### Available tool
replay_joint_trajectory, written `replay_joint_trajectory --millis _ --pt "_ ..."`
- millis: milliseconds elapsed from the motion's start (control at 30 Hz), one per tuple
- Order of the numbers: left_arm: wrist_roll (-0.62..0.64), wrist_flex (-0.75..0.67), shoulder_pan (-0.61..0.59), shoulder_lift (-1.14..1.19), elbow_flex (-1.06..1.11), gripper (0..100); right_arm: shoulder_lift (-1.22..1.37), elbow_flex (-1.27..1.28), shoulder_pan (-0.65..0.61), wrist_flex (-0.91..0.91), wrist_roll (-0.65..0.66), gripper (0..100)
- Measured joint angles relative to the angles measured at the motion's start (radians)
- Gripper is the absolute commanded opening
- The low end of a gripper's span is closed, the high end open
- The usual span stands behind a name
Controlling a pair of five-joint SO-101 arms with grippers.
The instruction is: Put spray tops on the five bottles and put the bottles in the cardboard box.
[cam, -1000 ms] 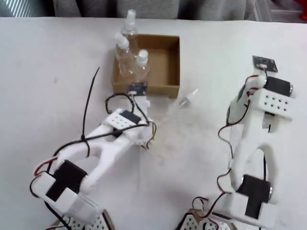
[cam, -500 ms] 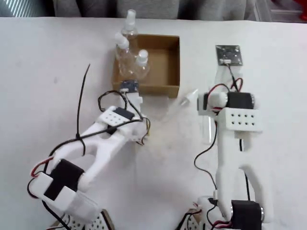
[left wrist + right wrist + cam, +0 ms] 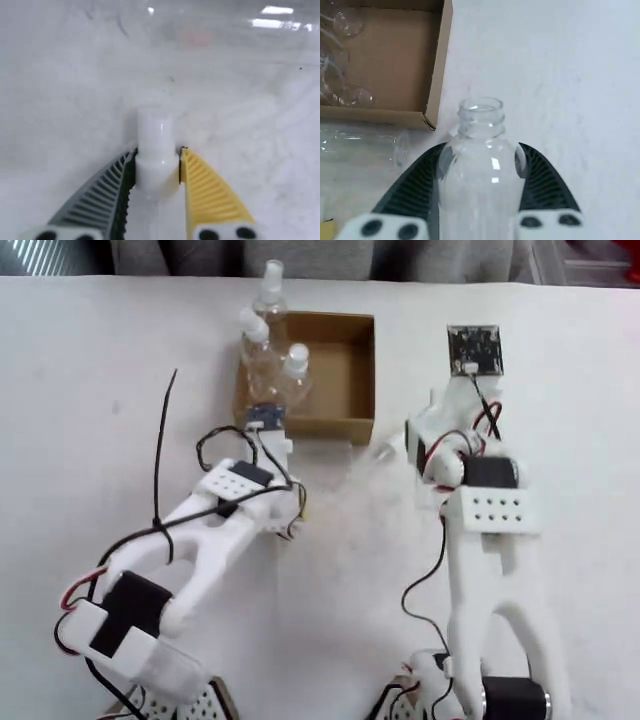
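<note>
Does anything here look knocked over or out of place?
Yes. One clear bottle lies on its side on the table, just outside the cardboard box, by its front wall. The capped bottles inside the box stand upright.

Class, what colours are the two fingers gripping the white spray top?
Grey and yellow fingers, best in left wrist view.
</note>
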Motion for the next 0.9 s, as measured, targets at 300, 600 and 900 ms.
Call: replay_joint_trajectory --millis 300,600,900 --pt "0.000 0.000 0.000 0.000 0.000 5 -0.244 0.315 -0.038 -0.361 0.000 2.2" --pt "0.000 0.000 0.000 0.000 0.000 5 -0.350 0.614 -0.084 -0.729 0.000 2.2" --pt "0.000 0.000 0.000 0.000 0.000 5 -0.353 0.848 -0.164 -1.140 -0.012 2.2"
